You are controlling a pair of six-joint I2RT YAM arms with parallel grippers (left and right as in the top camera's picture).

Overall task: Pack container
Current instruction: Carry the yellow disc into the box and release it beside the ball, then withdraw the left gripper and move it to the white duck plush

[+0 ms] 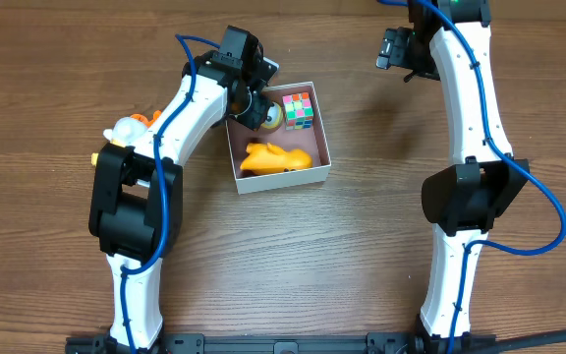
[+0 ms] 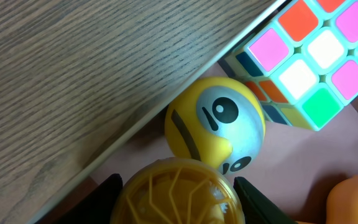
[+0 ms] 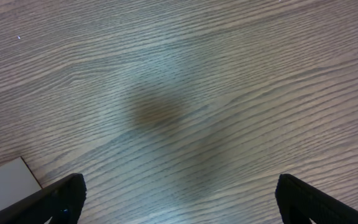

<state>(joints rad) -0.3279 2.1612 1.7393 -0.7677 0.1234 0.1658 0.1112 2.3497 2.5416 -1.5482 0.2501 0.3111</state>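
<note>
The container (image 1: 283,177), a shallow square cardboard box with white walls and a dull pink-brown floor, is sitting flat and open-topped on the tabletop (image 1: 362,246), just toward 12 o'clock from its middle, turned slightly askew.

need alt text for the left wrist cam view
The left hand holds a yellow ribbed disc over the container, close to a yellow ball with a grey face. A colourful puzzle cube sits beside the ball; wood table lies outside.

Table (image 1: 362,256) — cube (image 1: 299,110), face ball (image 2: 219,124), ribbed yellow wheel (image 2: 176,193), orange toy (image 1: 275,157), white-orange figure (image 1: 128,127)
</note>
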